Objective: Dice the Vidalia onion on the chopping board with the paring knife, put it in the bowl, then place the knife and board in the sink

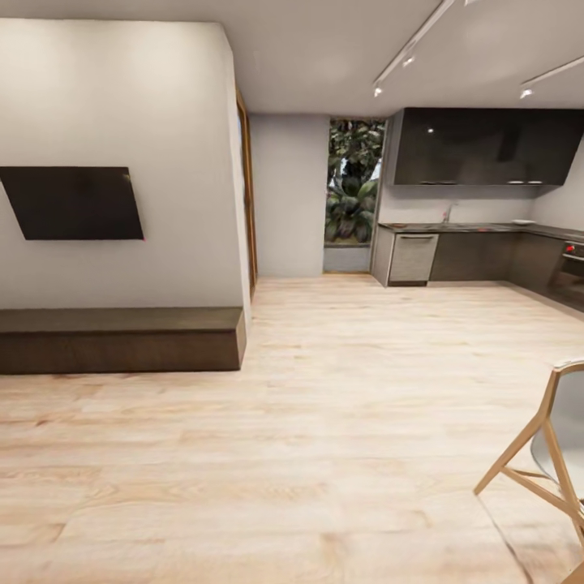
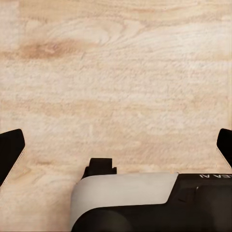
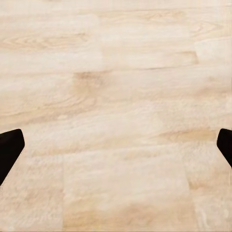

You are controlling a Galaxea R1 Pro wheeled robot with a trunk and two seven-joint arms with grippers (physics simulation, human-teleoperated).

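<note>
Pale wood floor (image 1: 324, 454) runs out underfoot, a light wooden chair (image 1: 545, 454) at the near right. Both wrist views look down at bare planks: the left gripper (image 2: 116, 145) and right gripper (image 3: 116, 145) each have their dark fingertips spread wide at the frame edges, nothing between them. Far across the room the grey countertop (image 1: 470, 228) sits over dark cabinets, well apart from both jaws; its tap (image 1: 446, 212) is barely discernible. On the left wall hangs a dark screen (image 1: 73, 203) above a low bench (image 1: 122, 337).
</note>
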